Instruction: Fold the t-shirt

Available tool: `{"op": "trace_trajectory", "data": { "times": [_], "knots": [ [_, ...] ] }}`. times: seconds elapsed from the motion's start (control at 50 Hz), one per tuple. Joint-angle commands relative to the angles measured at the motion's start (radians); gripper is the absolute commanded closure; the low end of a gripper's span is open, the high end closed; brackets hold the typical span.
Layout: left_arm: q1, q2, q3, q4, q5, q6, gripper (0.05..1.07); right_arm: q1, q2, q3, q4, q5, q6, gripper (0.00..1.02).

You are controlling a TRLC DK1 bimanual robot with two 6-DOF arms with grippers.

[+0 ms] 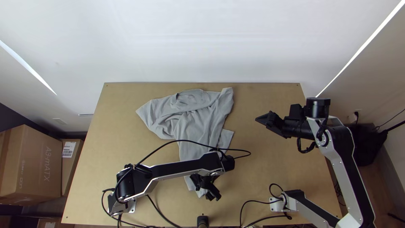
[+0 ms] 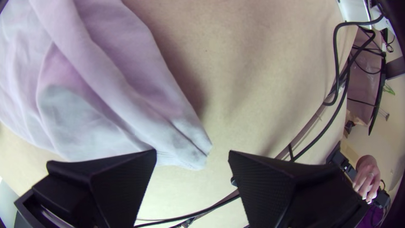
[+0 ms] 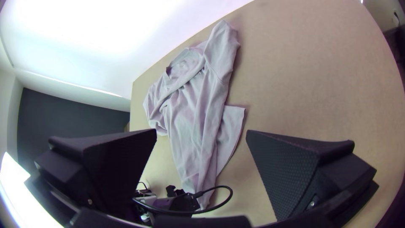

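The surface [image 1: 270, 169] was pale wood. Near six o'clock, the left tool [image 2: 193, 153] gaped wide, gripping nothing, by the t-shirt [image 1: 198, 126]'s narrow, bunched end. At two, the right tool [image 3: 201, 131] was spread and empty. The creased shirt stretched to a twelve o'clock collar [image 1: 187, 98]; pinching only that tip might slip or drag wrinkles through it.

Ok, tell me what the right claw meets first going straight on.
Probably the shirt, which lies ahead of the right claw in the top view; the claw is well above the table, so it might pass above.
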Motion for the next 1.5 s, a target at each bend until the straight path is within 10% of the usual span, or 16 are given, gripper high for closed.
{"op": "trace_trajectory", "data": {
  "times": [0.0,0.1,0.22,0.66,1.28,1.4,1.48],
  "knots": [
    [-0.014,0.027,0.015,-0.008,0.015,-0.015,0.37,-0.024,0.005,-0.037,0.017,-0.014,0.009,0.05],
    [-0.021,0.029,0.006,-0.014,0.015,-0.01,0.41,-0.048,0.032,-0.041,0.029,-0.029,0.002,0.05],
    [-0.019,0.029,0.001,-0.005,-0.004,0.002,1.05,-0.083,0.083,-0.044,0.066,-0.041,-0.008,0.05],
    [0.064,-0.069,0.0,0.002,-0.062,0.042,1.05,-0.044,0.698,0.4,0.139,-0.08,-0.034,0.05],
    [0.309,-0.281,-0.002,0.043,-0.099,0.08,1.05,0.09,1.289,0.897,0.144,0.026,-0.086,0.06],
    [0.338,-0.301,-0.01,0.043,-0.105,0.082,1.05,0.113,1.341,0.931,0.138,0.026,-0.087,0.21],
    [0.348,-0.307,-0.011,0.045,-0.105,0.082,1.05,0.121,1.355,0.934,0.133,0.028,-0.086,0.56]
  ]
}}
